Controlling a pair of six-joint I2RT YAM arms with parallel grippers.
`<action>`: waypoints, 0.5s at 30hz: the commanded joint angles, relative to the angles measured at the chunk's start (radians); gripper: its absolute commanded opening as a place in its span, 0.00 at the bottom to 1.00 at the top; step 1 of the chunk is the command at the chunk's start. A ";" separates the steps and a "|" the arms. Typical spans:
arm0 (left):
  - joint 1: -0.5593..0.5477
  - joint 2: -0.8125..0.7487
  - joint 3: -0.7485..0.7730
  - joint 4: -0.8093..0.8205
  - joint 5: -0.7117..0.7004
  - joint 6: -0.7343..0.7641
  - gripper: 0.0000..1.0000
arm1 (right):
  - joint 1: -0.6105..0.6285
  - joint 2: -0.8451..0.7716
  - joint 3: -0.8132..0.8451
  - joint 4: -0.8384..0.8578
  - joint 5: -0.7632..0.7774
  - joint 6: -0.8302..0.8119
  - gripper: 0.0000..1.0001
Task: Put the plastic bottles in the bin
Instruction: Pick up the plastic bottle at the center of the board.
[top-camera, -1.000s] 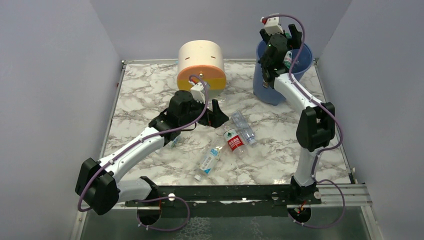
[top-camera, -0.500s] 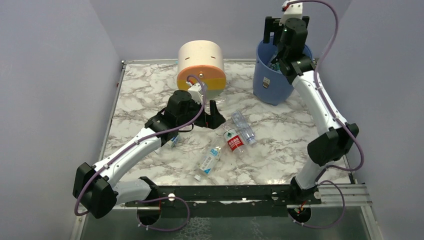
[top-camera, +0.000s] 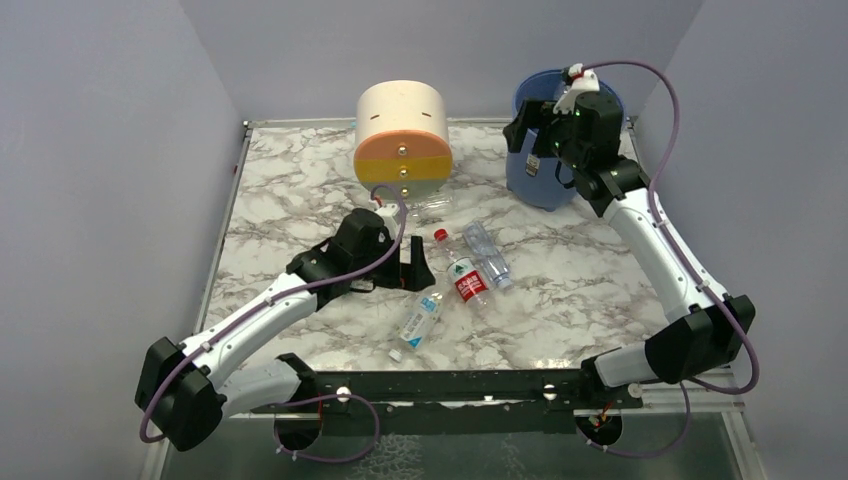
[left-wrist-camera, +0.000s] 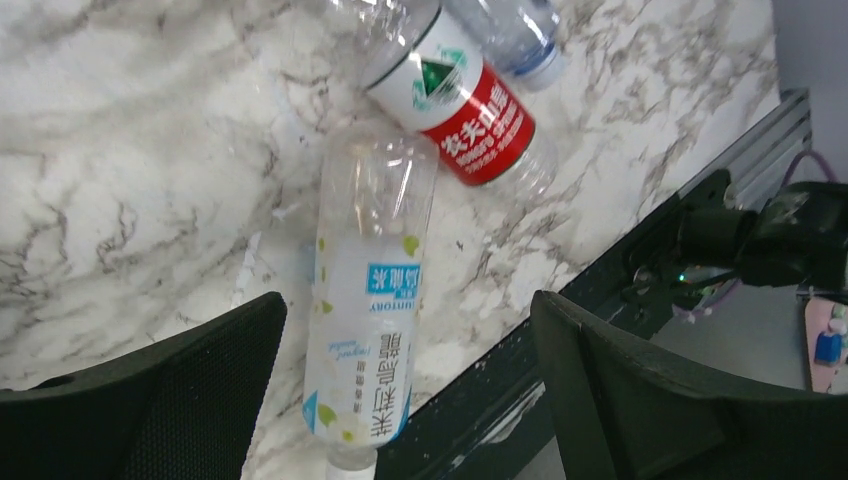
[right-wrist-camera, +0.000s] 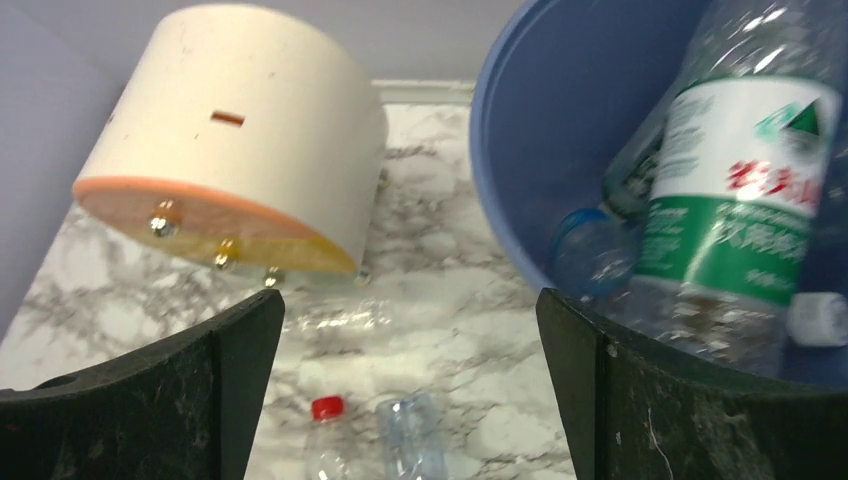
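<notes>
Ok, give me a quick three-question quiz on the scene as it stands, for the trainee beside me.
1. True or false: the left gripper is shut on a bottle.
2. Which bottle lies right under the left gripper? A the red-label bottle; B the pale-label bottle with blue print; C a yellow-label bottle.
3. Fill in: the big bottle in the bin has a white and ____ label.

Key: 1 false, it is open and holds nothing; 2 B; 3 green.
</notes>
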 joint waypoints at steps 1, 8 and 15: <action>-0.057 -0.025 -0.054 -0.036 -0.022 -0.058 0.99 | 0.013 -0.063 -0.096 0.006 -0.176 0.096 1.00; -0.220 0.036 -0.085 -0.037 -0.133 -0.126 0.99 | 0.024 -0.081 -0.208 0.027 -0.259 0.134 1.00; -0.274 0.065 -0.112 -0.052 -0.205 -0.147 0.99 | 0.026 -0.108 -0.248 0.026 -0.297 0.138 1.00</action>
